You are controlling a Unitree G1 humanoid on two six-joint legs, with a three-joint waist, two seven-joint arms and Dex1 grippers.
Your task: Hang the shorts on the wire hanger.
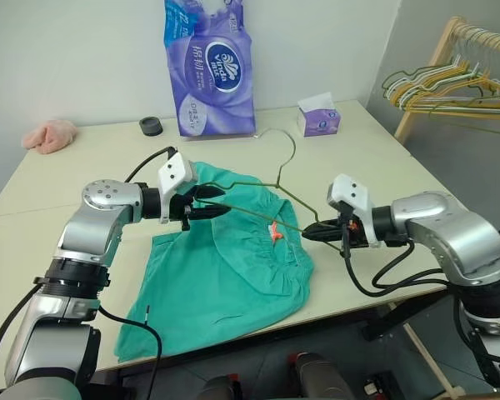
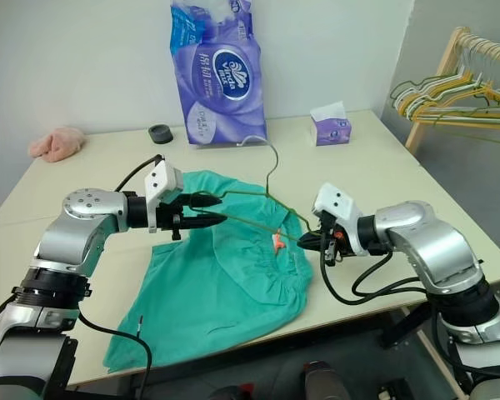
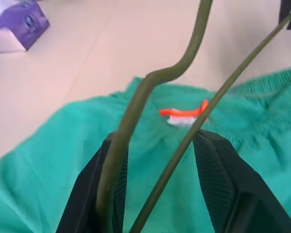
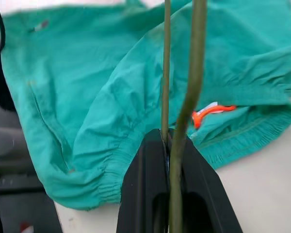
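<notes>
The teal shorts [image 1: 225, 275] lie flat on the table, waistband and orange tag [image 1: 275, 232] toward my right arm. The thin olive wire hanger [image 1: 279, 179] hangs tilted just above them, its hook toward the back of the table. My right gripper [image 1: 310, 232] is shut on the hanger's right corner; in the right wrist view the fingers [image 4: 145, 194] pinch the wire [image 4: 196, 73]. My left gripper [image 1: 215, 202] is open at the hanger's left end. In the left wrist view its fingers [image 3: 89, 194] stand apart with both wires [image 3: 184, 58] running between them.
A purple tissue pack [image 1: 208, 71], a small tissue box [image 1: 319, 117] and a black roll [image 1: 151, 126] stand along the back. A pink cloth [image 1: 52, 135] lies at the far left. A wooden rack with several hangers [image 1: 458, 83] stands off the table's right side.
</notes>
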